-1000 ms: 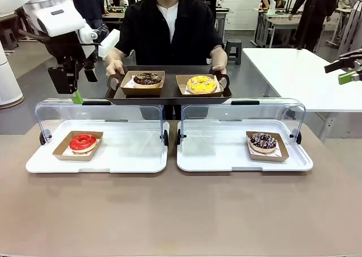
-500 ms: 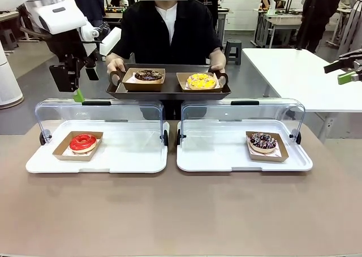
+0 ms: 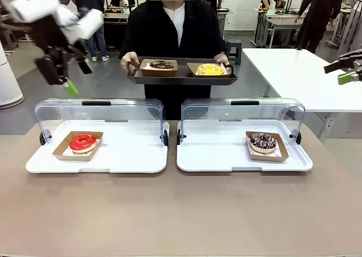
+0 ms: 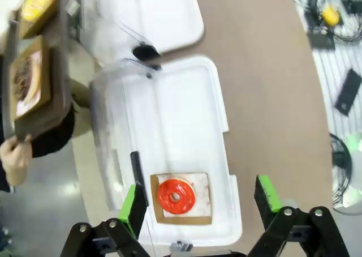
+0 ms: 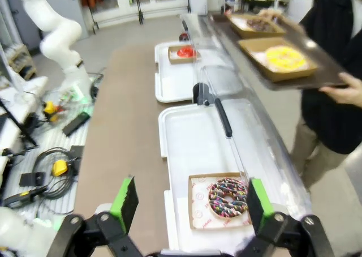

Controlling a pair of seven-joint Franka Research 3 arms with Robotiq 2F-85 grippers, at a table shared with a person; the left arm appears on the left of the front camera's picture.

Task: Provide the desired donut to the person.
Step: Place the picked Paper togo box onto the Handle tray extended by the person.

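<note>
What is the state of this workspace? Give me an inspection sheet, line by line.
Surface: brown table holding two white display trays, clear lids raised.
Job's things: red donut in left tray; sprinkled chocolate donut in right tray; person holding a dark tray with a chocolate donut and a yellow donut.
Clutter: nothing seen on the table.
Grippers: left gripper open, above the red donut; right gripper open, empty.
Cables: cables and tools on the white slatted platform beside the table.
Surroundings: white table, other workstations behind.
</note>
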